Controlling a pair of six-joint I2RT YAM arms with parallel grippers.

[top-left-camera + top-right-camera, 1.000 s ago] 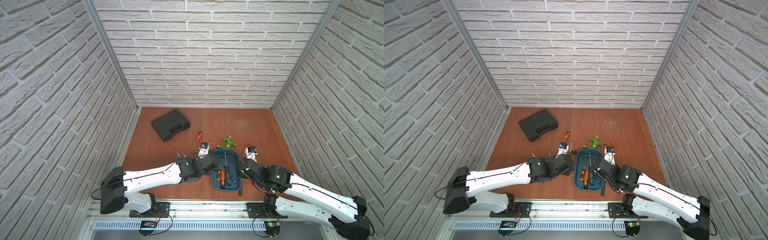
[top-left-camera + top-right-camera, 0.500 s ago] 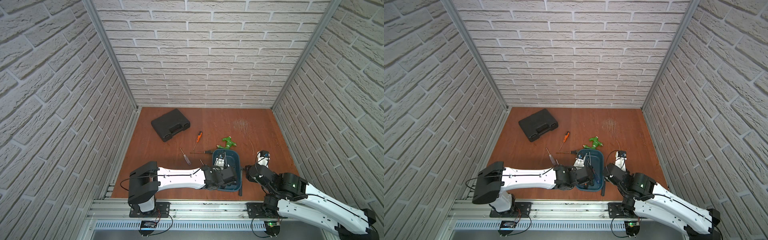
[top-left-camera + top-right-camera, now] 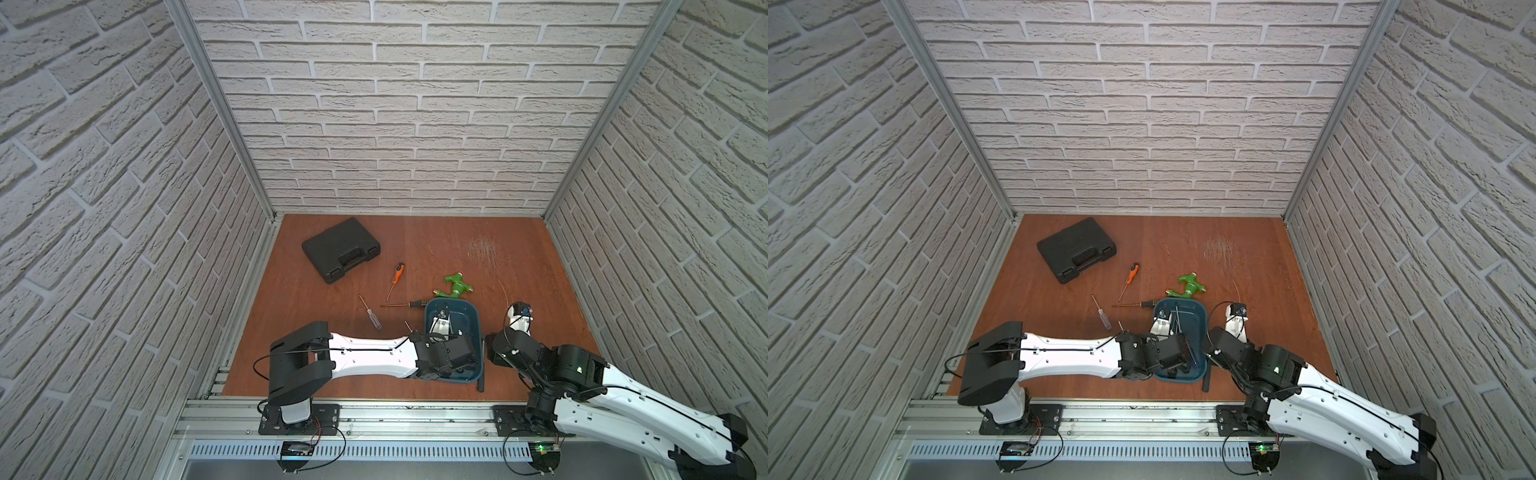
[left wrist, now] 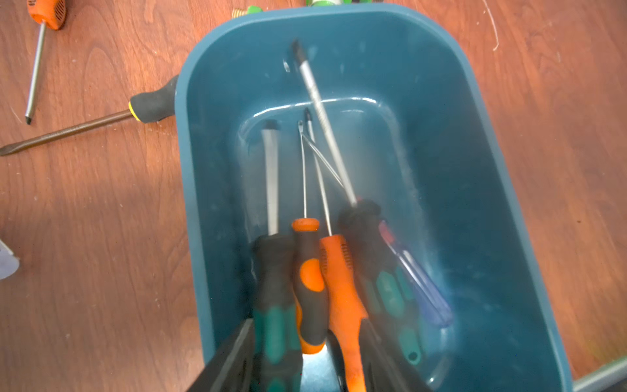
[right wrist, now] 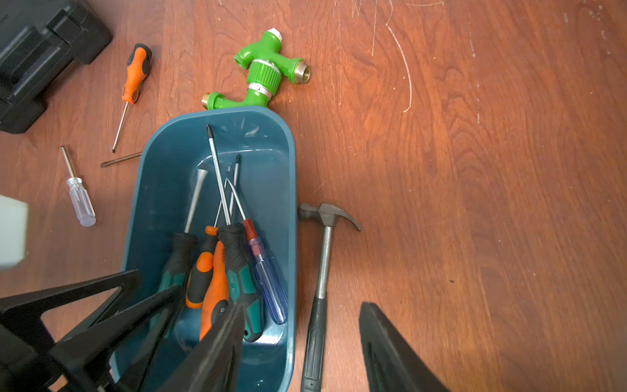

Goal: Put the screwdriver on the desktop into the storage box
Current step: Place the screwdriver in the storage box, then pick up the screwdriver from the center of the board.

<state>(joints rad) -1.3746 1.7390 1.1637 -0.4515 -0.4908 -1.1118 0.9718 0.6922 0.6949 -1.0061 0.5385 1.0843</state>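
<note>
The teal storage box stands on the desktop and holds several screwdrivers, handles at its near end. My left gripper hangs over that end, jaws apart around three of the handles, gripping none. On the desktop left of the box lie an orange-and-black screwdriver, a black-handled one and a clear-handled one. My right gripper is open just right of the box, above the hammer's handle. Both grippers' fingertips are hidden in both top views.
A hammer lies along the box's right side. A green pipe fitting touches the box's far end. A black tool case sits at the back left. A short shaft pokes out from under my left arm.
My left arm swung from the desktop left of the box to over its near end, and its jaws have parted. The right gripper shifted only a little, staying just right of the box.
</note>
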